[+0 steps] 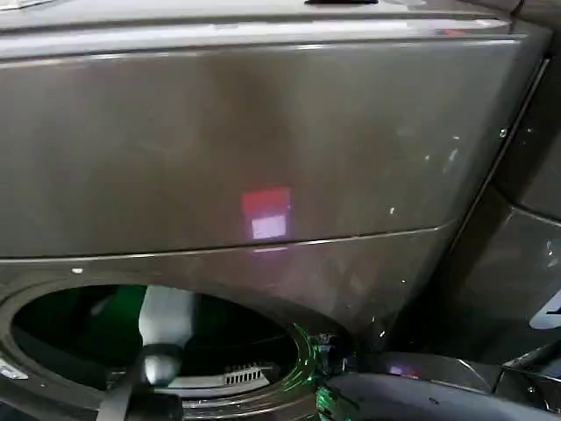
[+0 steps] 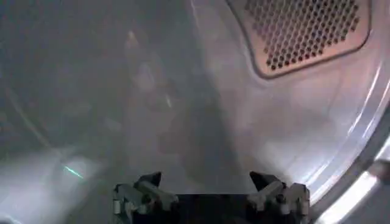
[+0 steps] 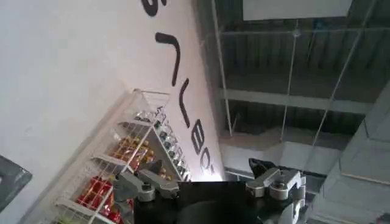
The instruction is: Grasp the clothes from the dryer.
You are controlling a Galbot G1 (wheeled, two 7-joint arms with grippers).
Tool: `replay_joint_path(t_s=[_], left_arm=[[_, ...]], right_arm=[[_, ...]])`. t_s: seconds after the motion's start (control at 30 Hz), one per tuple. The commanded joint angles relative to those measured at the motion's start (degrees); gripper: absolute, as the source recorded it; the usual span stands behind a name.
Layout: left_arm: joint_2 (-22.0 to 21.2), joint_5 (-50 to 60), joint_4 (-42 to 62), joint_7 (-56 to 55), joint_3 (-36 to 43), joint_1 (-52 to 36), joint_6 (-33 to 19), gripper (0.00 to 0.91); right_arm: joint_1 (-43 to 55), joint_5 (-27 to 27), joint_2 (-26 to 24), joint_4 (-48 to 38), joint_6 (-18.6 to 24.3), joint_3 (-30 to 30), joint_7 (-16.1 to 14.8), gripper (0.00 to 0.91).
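The left gripper (image 2: 210, 182) is held wide and empty inside the dryer drum (image 2: 292, 122), reached in through the round opening (image 1: 53, 303) at the near left. Only bare, smooth drum metal is made out farther in, straight ahead of the fingers, no clothes in view; open room is left on both sides before the drum wall. The right gripper (image 3: 210, 176), also spread and empty, is kept outside the drum, aimed up at a wire rack (image 3: 128, 164).

The left arm (image 1: 166, 329) passes through the round dryer opening (image 1: 53, 307); inside, the grey metal drum (image 2: 292, 122) lies open ahead.
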Motion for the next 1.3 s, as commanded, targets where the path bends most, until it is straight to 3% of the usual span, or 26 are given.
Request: replay_joint_path(t_s=[0.03, 0.23, 0.43, 0.9, 1.3], left_arm=[[1.47, 15.06, 12.8, 15.39, 8.14, -8.73, -4.47, 0.907], [1.53, 31.18, 15.8, 16.87, 9.63, -11.46, -9.16, 0.907], [2.23, 36.7, 19.41, 18.29, 12.43, -13.67, -12.24, 0.907], [2.97, 40.13, 23.68, 18.6, 21.38, -14.31, -13.94, 0.907], [1.92, 39.01, 24.89, 18.42, 21.98, -12.18, -12.7, 0.907]], right_arm=[[0.08, -0.04, 0.17, -0.13, 0.11, -0.04, -0.06, 0.907], [0.01, -0.15, 0.27, -0.3, 0.31, 0.09, -0.09, 0.907], [0.2, -0.27, 0.18, -0.25, 0.28, 0.06, -0.17, 0.907], [0.58, -0.46, 0.44, -0.13, 0.37, -0.14, -0.44, 0.907], [0.62, -0.7, 0.41, -0.34, 0.65, -0.22, -0.68, 0.907]])
